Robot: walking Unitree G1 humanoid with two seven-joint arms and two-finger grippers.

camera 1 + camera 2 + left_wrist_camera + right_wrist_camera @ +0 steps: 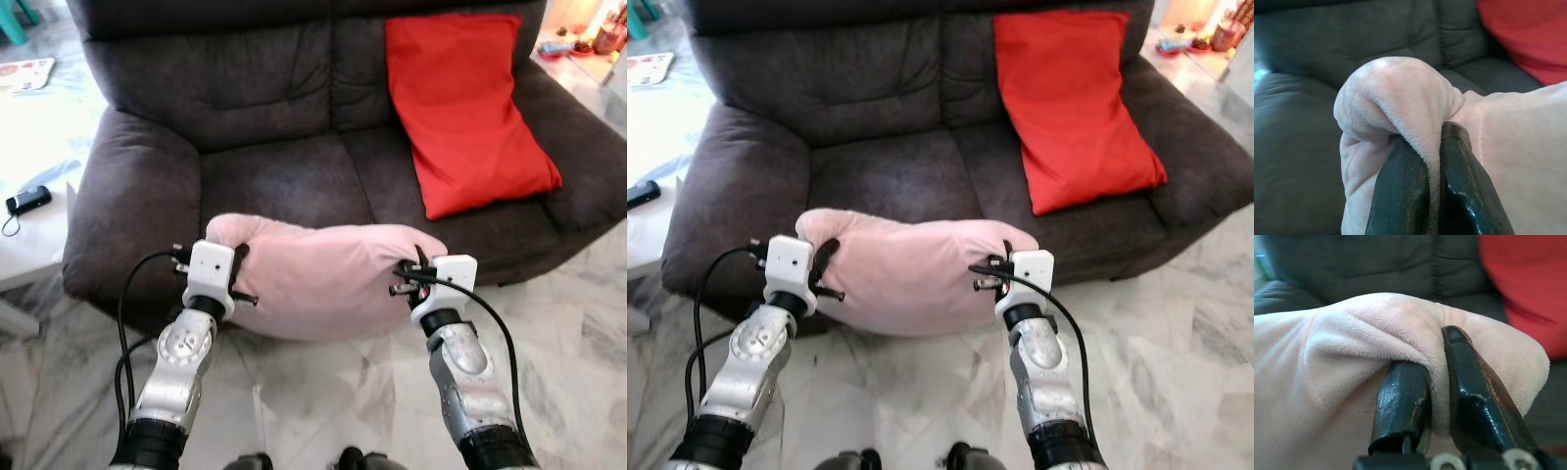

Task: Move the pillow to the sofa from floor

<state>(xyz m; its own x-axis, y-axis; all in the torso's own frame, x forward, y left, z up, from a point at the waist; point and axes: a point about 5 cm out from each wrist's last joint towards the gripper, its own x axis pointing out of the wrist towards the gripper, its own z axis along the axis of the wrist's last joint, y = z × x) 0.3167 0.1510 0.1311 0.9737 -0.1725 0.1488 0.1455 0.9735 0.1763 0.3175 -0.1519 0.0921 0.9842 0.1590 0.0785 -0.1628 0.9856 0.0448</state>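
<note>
The dark grey sofa [284, 147] is filling the upper half of the head views, from about 9 o'clock round to 3 o'clock, with its seat cushions facing the robot. A red cushion [468, 108] is leaning against the backrest at roughly 1 o'clock, leaving the left and middle seat as the likely landing place. The marble floor [323, 392] is lying below, at 6 o'clock, and a white side table [29, 225] carrying a small dark device [27, 201] is standing at 9 o'clock.

The pink pillow [323, 279] is hanging at the centre of the view, off the floor and just in front of the sofa's front edge, sagging slightly between its two held ends. It is being carried by the ends, presumably so that its length stays level with the seat.

The left gripper [1434, 166] is pinching the pillow's left end: its fingers [1400, 196] are nearly together, with a fold of plush fabric bunching between and over them. The right gripper [1436, 382] is clamping the right end likewise, narrow, with a thick fold caught between its fingers [1469, 401].

Judgement: the lift appears complete; a forward reach over the seat and a release are remaining. The soft fabric could slip from so thin a pinch.
</note>
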